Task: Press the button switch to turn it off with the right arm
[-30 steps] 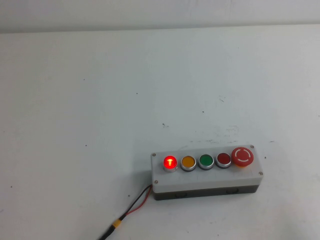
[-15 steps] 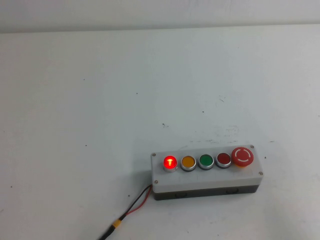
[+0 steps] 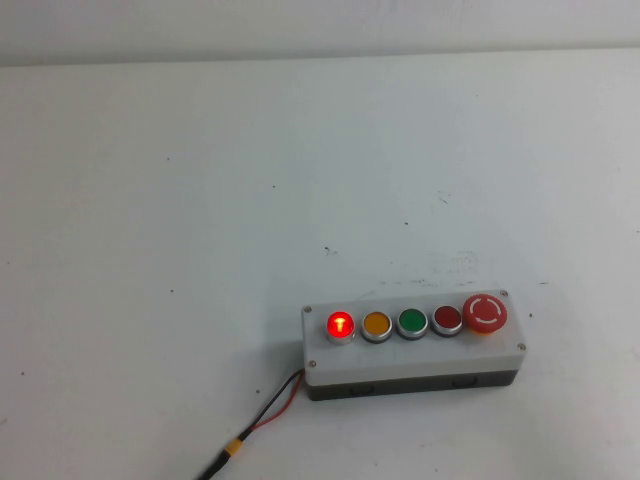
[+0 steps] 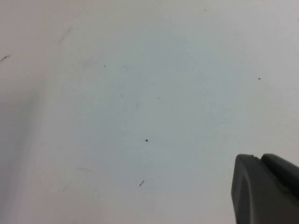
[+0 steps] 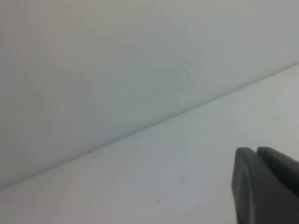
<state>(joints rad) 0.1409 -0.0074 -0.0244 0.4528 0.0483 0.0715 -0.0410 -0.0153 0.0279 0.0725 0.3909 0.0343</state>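
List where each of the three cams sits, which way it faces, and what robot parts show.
High view: raised on the robot's side, angled down at the white table and button box; button switch glows; no arm shows.
Left wrist view: on the left arm, facing bare tabletop; only a corner of the left gripper shows.
Right wrist view: on the right arm, facing table edge and wall; right gripper corner shows.
Shared: all see the white tabletop.
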